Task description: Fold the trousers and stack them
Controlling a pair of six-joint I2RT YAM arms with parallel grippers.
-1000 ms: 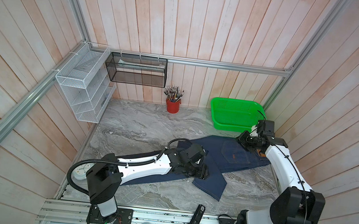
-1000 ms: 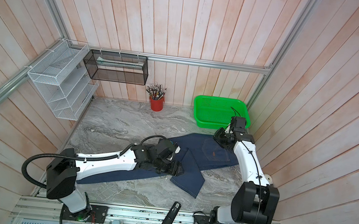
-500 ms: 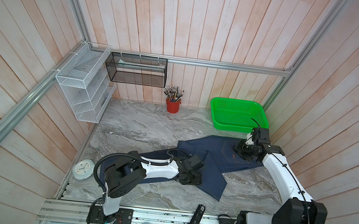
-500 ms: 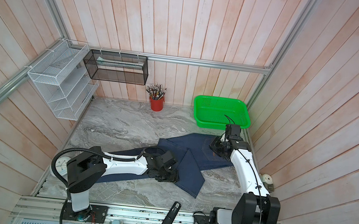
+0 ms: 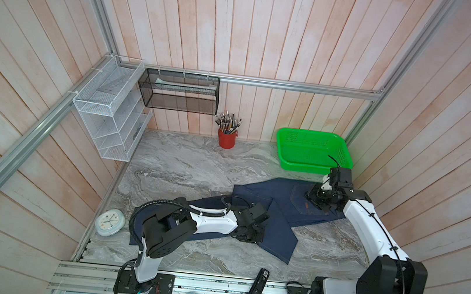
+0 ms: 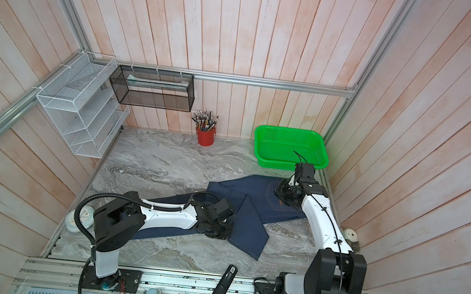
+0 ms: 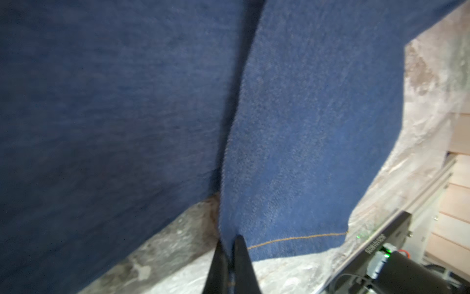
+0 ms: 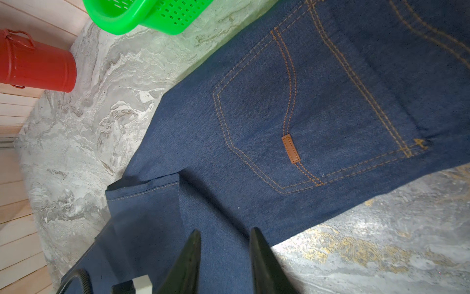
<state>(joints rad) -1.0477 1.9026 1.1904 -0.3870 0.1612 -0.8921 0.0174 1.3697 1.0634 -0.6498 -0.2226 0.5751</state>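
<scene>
left gripper (image 7: 229, 239): jaws together, clamped on a folded edge of the trousers (image 5: 277, 241), close to a tan-stitched hem.
right gripper (image 8: 225, 230): jaws apart, poised over denim below the back pocket (image 8: 256, 114); contact with the cloth cannot be determined.
trousers: spread flat on the marble table (image 5: 189, 163), across the middle in both top views; one leg runs under the left arm toward its base, the other angles toward the front edge.
back pocket: faces up, small tan patch (image 8: 290, 148) on its seam.
green basket (image 5: 309, 131): back right corner, just beside the seat end of the trousers.
red cup (image 5: 226, 140): at the back wall, well apart from the denim.
white clock (image 5: 110, 222): front left, near the leg end.
</scene>
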